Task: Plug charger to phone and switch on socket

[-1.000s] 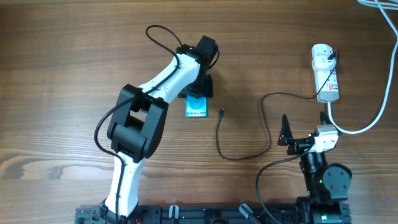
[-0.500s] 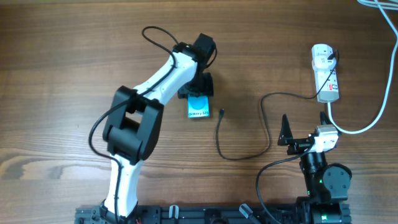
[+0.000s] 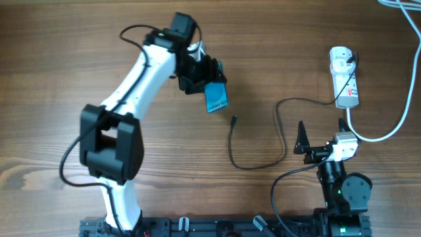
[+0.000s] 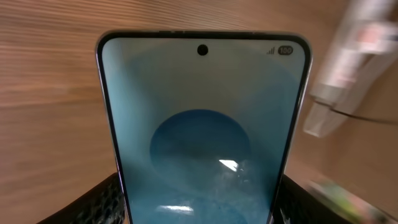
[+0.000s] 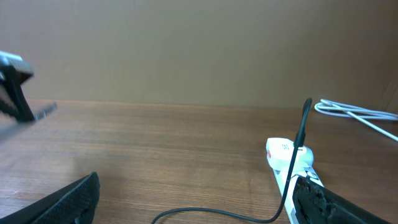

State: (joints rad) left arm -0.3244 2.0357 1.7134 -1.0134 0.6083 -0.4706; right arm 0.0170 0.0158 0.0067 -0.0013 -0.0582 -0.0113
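Lower end of phone [image 4: 202, 130] offscreen

Wooden counter [image 3: 59, 59]: mid-brown boards, grain running left to right, darker swirl at lower left of overhead view. Fills whole overhead view. Right wrist view: plain tan wall [image 5: 186, 43] rising behind counter's far edge. Light even, diffuse; shadows soft.

Overhead looks down — both wrist views share the socket [image 3: 345, 79].
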